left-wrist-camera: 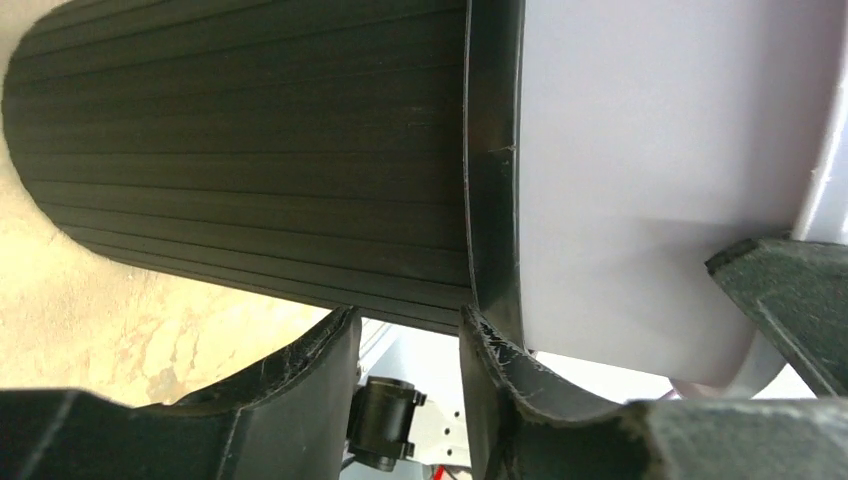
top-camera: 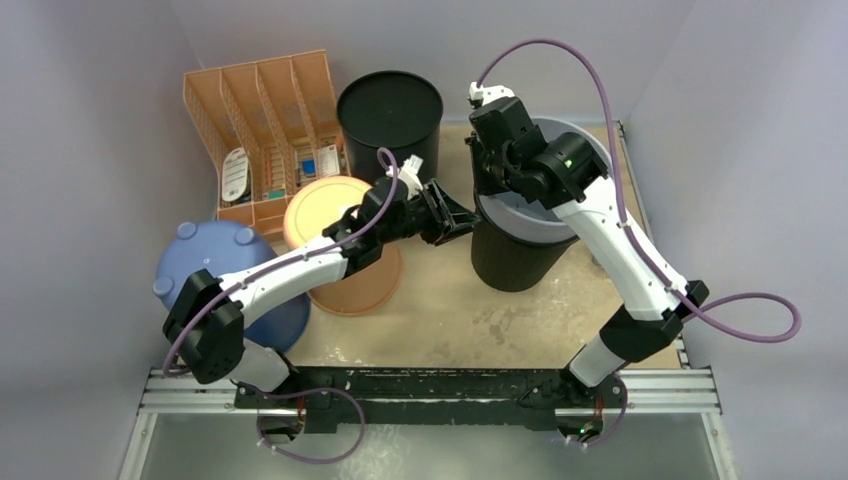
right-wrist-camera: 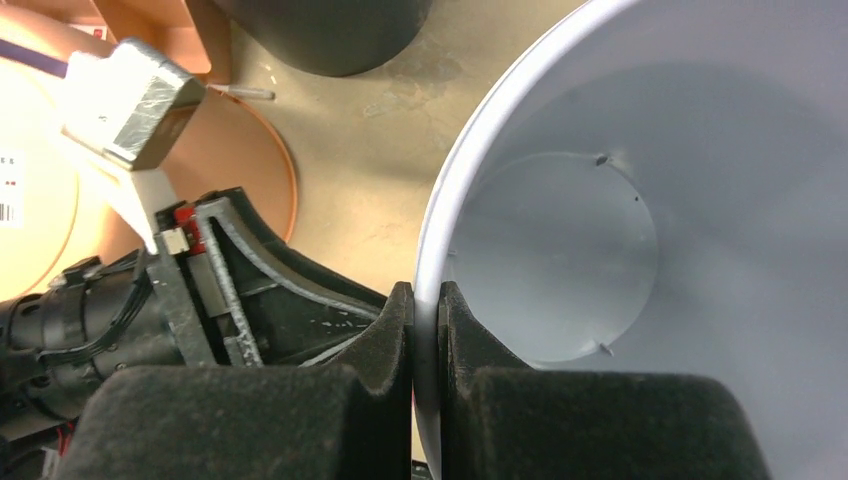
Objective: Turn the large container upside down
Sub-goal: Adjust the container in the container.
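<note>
The large container (top-camera: 566,226) is a grey bin standing mouth up, nested inside a black ribbed bin (top-camera: 512,262) right of centre. My right gripper (right-wrist-camera: 427,300) is shut on the grey rim, one finger inside and one outside; the bare grey inside (right-wrist-camera: 600,250) shows beyond it. In the top view that gripper (top-camera: 490,188) sits at the rim's left side. My left gripper (left-wrist-camera: 410,335) is open, its fingertips up against the black ribbed wall (left-wrist-camera: 250,150) close to the black rim, with nothing between them. It reaches in from the left (top-camera: 455,222). The grey wall (left-wrist-camera: 640,170) rises past the black rim.
An orange divided rack (top-camera: 262,125) with small items stands at the back left, with a black bin (top-camera: 390,108) beside it. An upturned orange tub (top-camera: 325,212) and an upturned blue tub (top-camera: 205,258) lie under the left arm. Walls close in on both sides.
</note>
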Available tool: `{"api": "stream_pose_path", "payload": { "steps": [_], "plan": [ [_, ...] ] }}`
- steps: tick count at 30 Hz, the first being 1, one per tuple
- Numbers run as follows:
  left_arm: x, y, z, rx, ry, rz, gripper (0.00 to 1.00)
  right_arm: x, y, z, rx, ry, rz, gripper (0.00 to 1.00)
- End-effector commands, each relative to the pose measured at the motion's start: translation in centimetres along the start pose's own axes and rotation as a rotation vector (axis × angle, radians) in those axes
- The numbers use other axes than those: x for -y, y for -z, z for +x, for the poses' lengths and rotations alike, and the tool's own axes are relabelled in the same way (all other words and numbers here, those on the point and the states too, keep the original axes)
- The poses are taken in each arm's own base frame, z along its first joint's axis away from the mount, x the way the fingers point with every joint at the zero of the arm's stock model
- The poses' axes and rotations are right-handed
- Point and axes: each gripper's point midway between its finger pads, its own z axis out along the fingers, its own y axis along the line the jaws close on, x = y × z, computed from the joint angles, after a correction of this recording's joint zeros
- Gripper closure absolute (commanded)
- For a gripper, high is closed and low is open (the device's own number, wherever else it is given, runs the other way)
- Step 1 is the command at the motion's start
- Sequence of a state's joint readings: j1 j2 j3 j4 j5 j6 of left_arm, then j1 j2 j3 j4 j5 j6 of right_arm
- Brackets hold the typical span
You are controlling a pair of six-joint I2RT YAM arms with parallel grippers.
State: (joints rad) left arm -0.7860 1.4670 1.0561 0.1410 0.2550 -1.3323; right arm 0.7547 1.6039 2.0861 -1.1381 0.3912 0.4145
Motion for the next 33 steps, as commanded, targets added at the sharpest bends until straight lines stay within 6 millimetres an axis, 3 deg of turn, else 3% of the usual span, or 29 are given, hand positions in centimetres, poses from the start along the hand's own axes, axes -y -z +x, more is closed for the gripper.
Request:
{"api": "stream_pose_path", "payload": {
  "steps": [1, 7, 22, 28, 33],
  "plan": [
    [5.2, 1.7, -2.5, 0.126, -0.026, 0.164, 0.56, 0.1, 0.7, -0.7, 0.041, -0.019, 0.001, 1.0],
    [6.9, 2.5, -3.0, 0.166, 0.018, 0.3, 0.54, 0.2, 0.7, -1.0, 0.064, -0.038, -0.008, 1.0],
    [6.0, 1.3, -2.0, 0.105, 0.103, 0.378, 0.6, -0.7, 1.4, -1.7, 0.09, -0.058, -0.074, 1.0],
    [5.3, 1.0, -1.7, 0.099, 0.117, 0.361, 0.6, 0.1, 2.1, -2.5, 0.107, -0.06, -0.052, 1.0],
    [5.7, 0.0, -1.9, 0.09, 0.113, 0.368, 0.58, 2.4, 2.7, -3.1, 0.125, -0.079, 0.004, 1.0]
  ]
}}
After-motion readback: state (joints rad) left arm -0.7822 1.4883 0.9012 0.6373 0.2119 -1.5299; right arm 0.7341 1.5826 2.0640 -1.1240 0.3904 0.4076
